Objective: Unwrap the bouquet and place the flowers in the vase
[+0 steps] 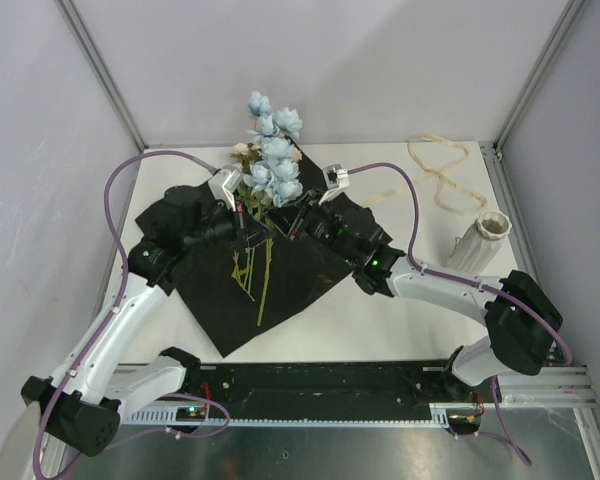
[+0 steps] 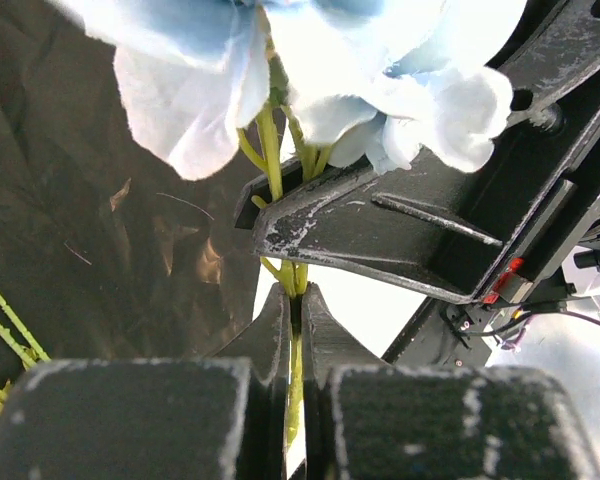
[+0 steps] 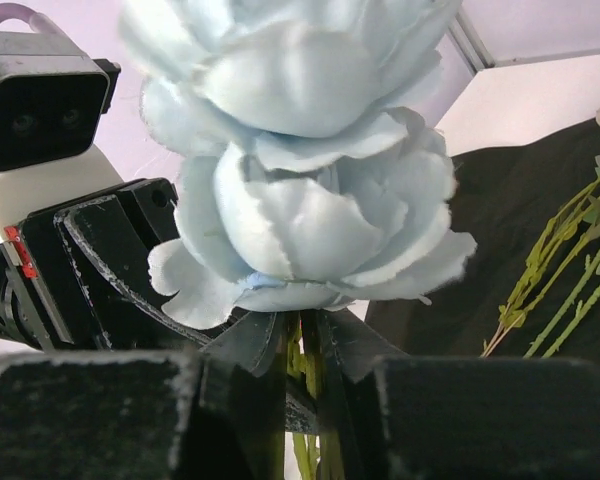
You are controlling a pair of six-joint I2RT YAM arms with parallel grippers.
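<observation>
The bouquet is unrolled: its black paper lies flat on the table. A bunch of pale blue flowers stands above the paper's far corner. My left gripper is shut on its thin green stems, below the blooms. My right gripper faces it from the right. In the right wrist view that gripper is closed around the stems just under a blue bloom. A few loose green stems lie on the paper. The cream ribbed vase stands to the right, clear of both grippers.
A loose cream ribbon lies curled at the back right, behind the vase. Grey walls with metal posts close off the table's left, back and right. The arms' base rail runs along the near edge.
</observation>
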